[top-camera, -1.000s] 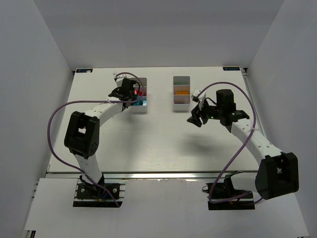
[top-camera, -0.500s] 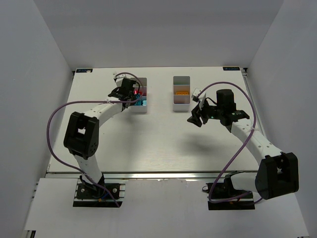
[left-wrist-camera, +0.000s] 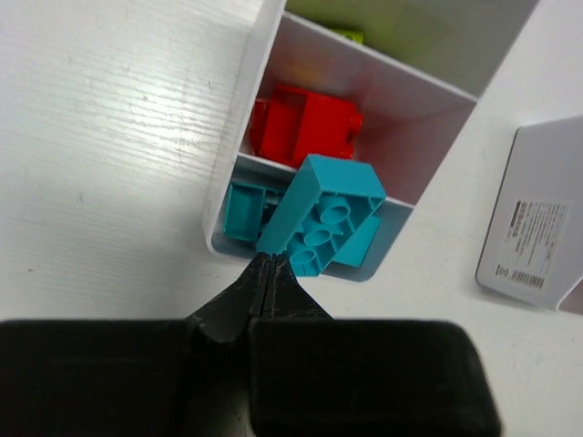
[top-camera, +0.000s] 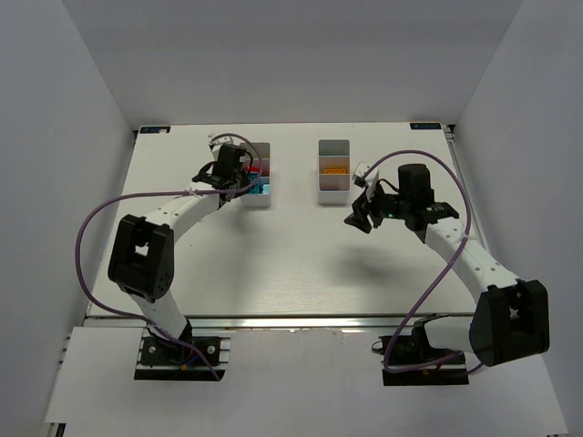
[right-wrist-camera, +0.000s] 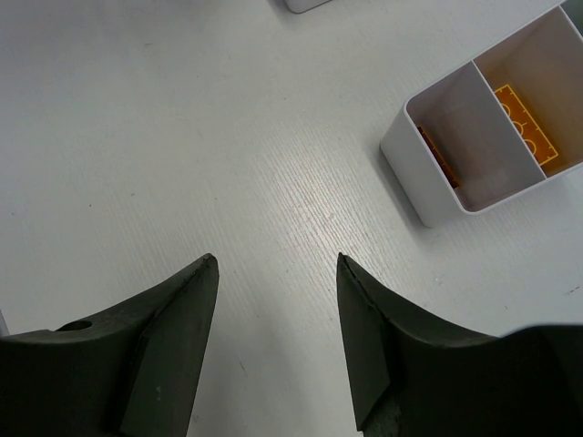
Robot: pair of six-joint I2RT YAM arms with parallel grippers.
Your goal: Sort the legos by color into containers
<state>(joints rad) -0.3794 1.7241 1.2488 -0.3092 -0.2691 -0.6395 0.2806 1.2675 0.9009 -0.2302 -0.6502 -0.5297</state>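
The left bin (left-wrist-camera: 230, 164) holds a lime brick (left-wrist-camera: 342, 35) in its far compartment, red bricks (left-wrist-camera: 305, 123) in the middle one and a blue brick (left-wrist-camera: 241, 208) in the near one. My left gripper (left-wrist-camera: 269, 262) is shut on the edge of another blue brick (left-wrist-camera: 328, 214), held tilted over the near compartment; it shows in the top view (top-camera: 239, 173) at the bin (top-camera: 264, 201). My right gripper (right-wrist-camera: 275, 259) is open and empty over bare table, near the right bin (right-wrist-camera: 428, 205), which holds orange bricks (right-wrist-camera: 524, 127). It shows in the top view (top-camera: 358, 218).
The right bin, with a barcode label (left-wrist-camera: 533, 218) on its side, stands on the table right of the left bin. The right bin (top-camera: 333, 194) stands at the back middle. White walls close in the table on both sides.
My left arm's elbow has swung to the left and its gripper has shifted slightly over the left bin, still holding the blue brick. The right arm has not moved.
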